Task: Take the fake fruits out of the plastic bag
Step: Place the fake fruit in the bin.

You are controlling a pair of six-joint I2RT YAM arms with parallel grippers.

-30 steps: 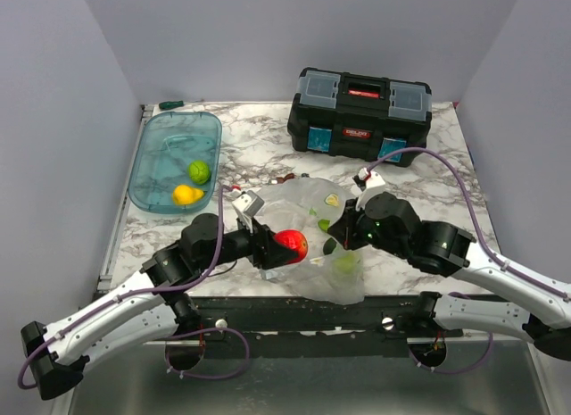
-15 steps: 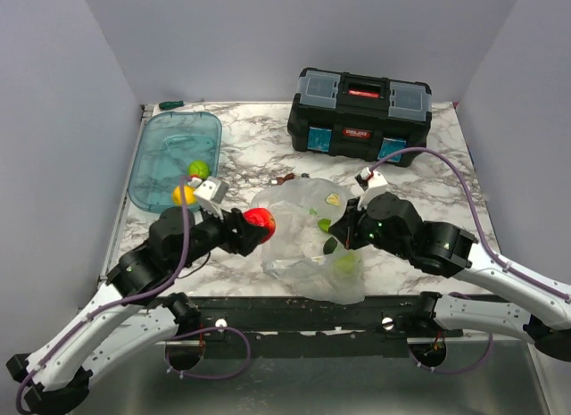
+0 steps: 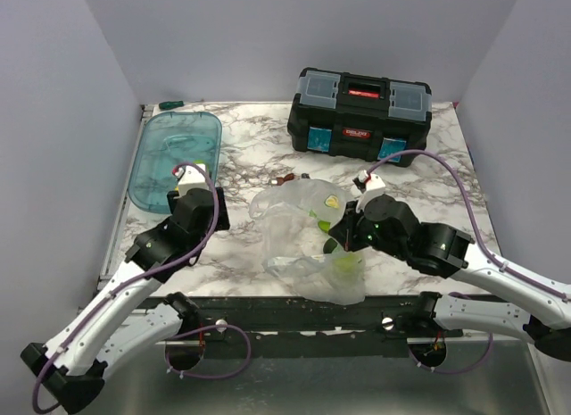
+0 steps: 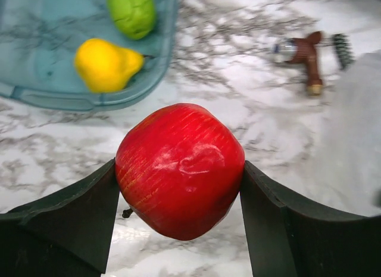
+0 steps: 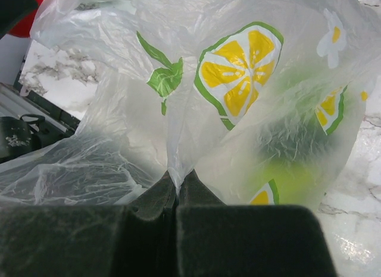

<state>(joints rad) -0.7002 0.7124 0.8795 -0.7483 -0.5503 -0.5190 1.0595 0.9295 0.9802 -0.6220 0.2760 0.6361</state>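
Note:
My left gripper point(image 4: 180, 187) is shut on a glossy red apple point(image 4: 180, 170) and holds it above the marble, just short of the teal tub point(image 4: 59, 101). In the top view the left gripper point(image 3: 194, 194) is at the tub's near right corner and hides the apple. A yellow fruit point(image 4: 106, 64) and a lime-green fruit point(image 4: 132, 12) lie in the tub. My right gripper point(image 5: 177, 180) is shut on a fold of the clear plastic bag point(image 5: 119, 164). The bag point(image 3: 303, 223) still holds a lime-green fruit point(image 5: 286, 173) and a dark green one point(image 5: 292, 140).
A black toolbox point(image 3: 359, 116) stands at the back right. Small brown hardware point(image 4: 306, 47) lies on the marble between the tub point(image 3: 147, 138) and the bag. The table's front edge point(image 3: 294, 299) is just below the bag.
My left gripper has carried the red apple from the bag's mouth leftward and back to the tub's corner. My right gripper has stayed shut on the bag.

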